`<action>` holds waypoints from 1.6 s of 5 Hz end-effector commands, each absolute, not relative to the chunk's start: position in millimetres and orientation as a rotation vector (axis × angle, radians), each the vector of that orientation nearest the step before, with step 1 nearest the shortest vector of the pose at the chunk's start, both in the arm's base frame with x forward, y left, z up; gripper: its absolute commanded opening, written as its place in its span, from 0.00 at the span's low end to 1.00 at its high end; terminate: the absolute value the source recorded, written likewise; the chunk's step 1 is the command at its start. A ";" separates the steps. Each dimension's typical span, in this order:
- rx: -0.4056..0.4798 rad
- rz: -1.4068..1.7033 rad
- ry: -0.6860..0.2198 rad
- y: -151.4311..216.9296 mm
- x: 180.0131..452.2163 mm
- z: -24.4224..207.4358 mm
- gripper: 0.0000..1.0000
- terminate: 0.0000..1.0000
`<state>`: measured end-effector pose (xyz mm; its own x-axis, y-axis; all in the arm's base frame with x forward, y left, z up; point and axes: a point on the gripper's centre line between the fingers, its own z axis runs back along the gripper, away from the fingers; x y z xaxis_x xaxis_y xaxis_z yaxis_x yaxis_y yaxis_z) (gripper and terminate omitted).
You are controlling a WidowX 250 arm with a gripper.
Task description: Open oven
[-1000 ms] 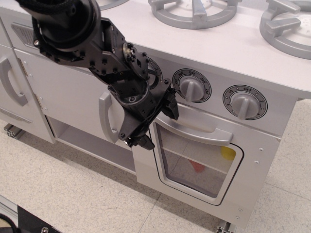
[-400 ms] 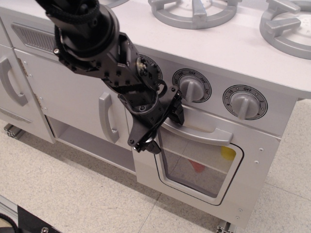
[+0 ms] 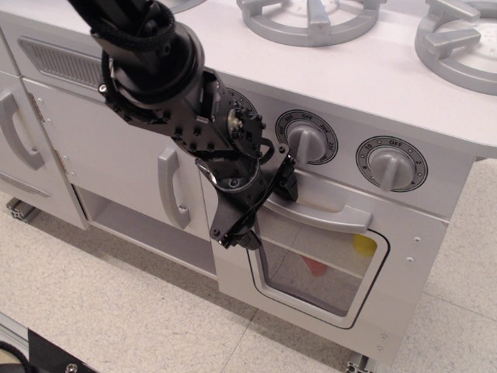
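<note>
The light-grey oven (image 3: 404,256) stands at the right of the toy kitchen, its door shut. The door has a rounded clear window (image 3: 311,264) and a wide horizontal bar handle (image 3: 330,214). Two dial knobs (image 3: 307,140) show above it; the arm partly hides a third. My black gripper (image 3: 264,210) is open at the left end of the handle. One finger (image 3: 286,185) is above the bar and the other (image 3: 239,237) is below it, against the door's left edge. I cannot tell whether the fingers touch the bar.
A plain grey cabinet door with a vertical handle (image 3: 172,186) is just left of the oven, and another (image 3: 19,128) is at the far left. Grey burners (image 3: 311,19) sit on the countertop. A yellow item (image 3: 365,245) and a red item (image 3: 314,266) show through the window.
The arm has moved right and slightly down. The gripper went from beside the cabinet handle to straddling the left end of the oven's bar handle. The door has not moved.
</note>
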<state>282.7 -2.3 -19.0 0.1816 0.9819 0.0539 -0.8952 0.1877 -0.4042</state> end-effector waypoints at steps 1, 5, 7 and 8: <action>-0.296 1.274 -0.292 4.6 251.7 -10.8 1.00 0.00; -0.027 0.778 -0.261 21.8 243.4 55.3 1.00 0.00; -0.018 0.577 -0.382 36.1 275.6 61.6 1.00 0.00; -0.041 0.524 -0.402 45.5 285.5 57.3 1.00 0.00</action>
<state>278.0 41.5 41.6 0.8086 0.4890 0.3272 -0.4776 0.8703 -0.1204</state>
